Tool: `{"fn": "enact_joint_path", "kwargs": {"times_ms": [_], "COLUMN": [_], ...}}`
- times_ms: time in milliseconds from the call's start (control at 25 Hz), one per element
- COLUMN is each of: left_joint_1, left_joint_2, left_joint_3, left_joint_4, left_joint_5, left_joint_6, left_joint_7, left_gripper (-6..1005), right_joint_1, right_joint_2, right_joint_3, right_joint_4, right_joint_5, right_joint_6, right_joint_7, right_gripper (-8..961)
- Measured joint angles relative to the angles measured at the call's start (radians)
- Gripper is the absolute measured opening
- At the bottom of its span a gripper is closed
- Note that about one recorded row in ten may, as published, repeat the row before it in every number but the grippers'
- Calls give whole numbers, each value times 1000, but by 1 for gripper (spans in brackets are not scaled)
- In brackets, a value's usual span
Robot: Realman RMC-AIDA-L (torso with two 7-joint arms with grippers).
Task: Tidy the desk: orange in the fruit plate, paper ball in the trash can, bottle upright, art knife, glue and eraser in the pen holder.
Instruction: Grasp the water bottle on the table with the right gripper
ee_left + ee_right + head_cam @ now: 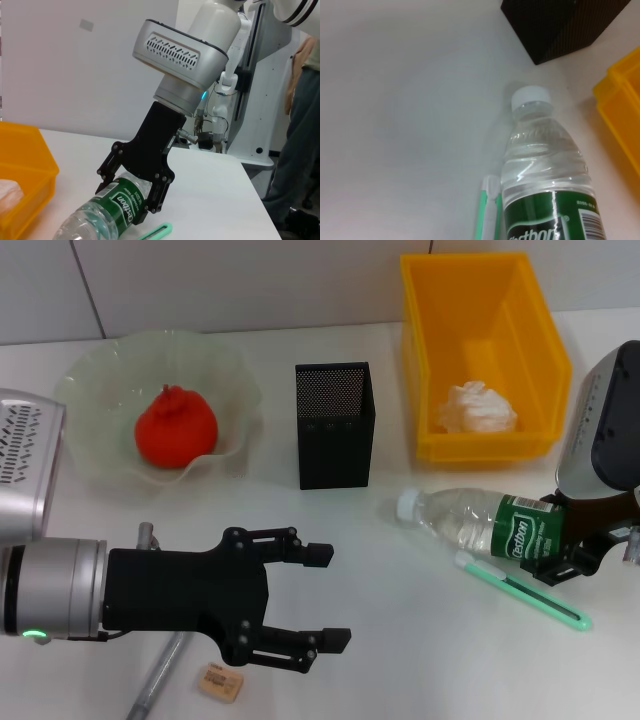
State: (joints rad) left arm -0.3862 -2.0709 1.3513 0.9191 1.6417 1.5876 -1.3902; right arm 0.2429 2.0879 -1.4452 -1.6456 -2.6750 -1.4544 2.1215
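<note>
Trash can (487, 315) holds paper ball (478, 408). Fruit plate (100, 375) holds orange (176, 427). Left gripper (318, 596) raised over table (400, 640), jaws apart, empty. Bottle (480, 522) lying on its side, right gripper (131, 197) jaws clamped on its labelled end. Eraser (220, 682) beside the left gripper.

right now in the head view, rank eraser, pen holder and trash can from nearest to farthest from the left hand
1. The eraser, on the table just under the open left hand, toward the robot.
2. The pen holder, standing beyond the hand, mid-table.
3. The trash can, far back on the right side.
</note>
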Motion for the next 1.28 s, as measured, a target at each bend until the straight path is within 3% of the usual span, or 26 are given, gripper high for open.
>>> {"fn": "enact_joint_path", "kwargs": {"times_ms": [440,1280], "left_joint_1": [-8,-20], "left_joint_2": [0,0], "left_joint_3": [0,0], "left_joint_4": [0,-8], "left_joint_5": [1,6], "left_joint_6": [0,-5], "left_joint_7": [-9,-9], "left_gripper": [845,846], "right_joint_1": [-19,39], "right_joint_2": [1,-5], "right_joint_3": [-2,7], "right_joint_4": [-70,55], "right_joint_5": [22,-8], "right_joint_6": [-17,-7], "right_joint_7": [0,54], "right_gripper": [763,774]}}
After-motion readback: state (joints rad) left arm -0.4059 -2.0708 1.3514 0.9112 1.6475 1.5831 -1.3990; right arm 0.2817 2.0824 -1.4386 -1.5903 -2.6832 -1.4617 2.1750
